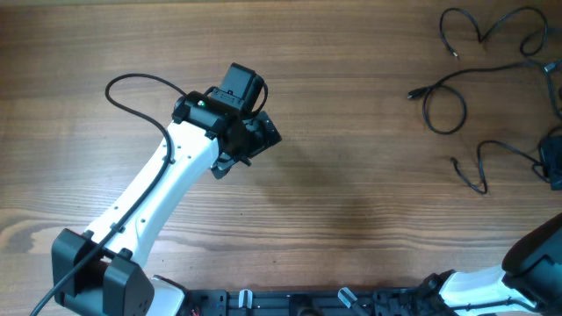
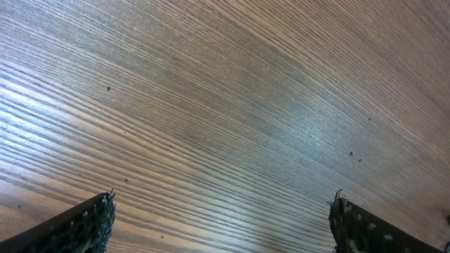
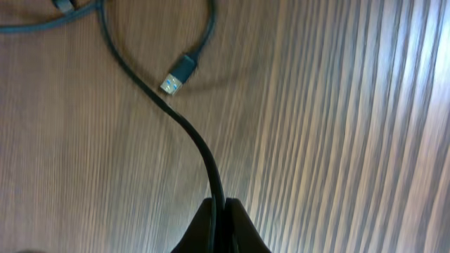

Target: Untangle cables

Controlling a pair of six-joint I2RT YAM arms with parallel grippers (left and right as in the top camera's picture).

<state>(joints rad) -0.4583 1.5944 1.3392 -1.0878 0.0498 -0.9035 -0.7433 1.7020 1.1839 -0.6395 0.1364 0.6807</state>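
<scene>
left gripper (image 2: 221, 207): jaws wide apart over bare table (image 2: 211, 91), holds nothing | cables (image 1: 457, 88): loose, spread at upper right of overhead | right gripper (image 3: 221, 211): only its wrist view shows it clenched on one strand (image 3: 193, 137), USB plug (image 3: 177, 76) just beside

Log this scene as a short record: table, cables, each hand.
table: bare wood
cables: thin black strands, loose, at the right edge of the overhead view
left hand: open, empty, over bare wood
right hand: shut on one strand
held cable: curves away from the hand, passing beside a plug lying on the wood
</scene>
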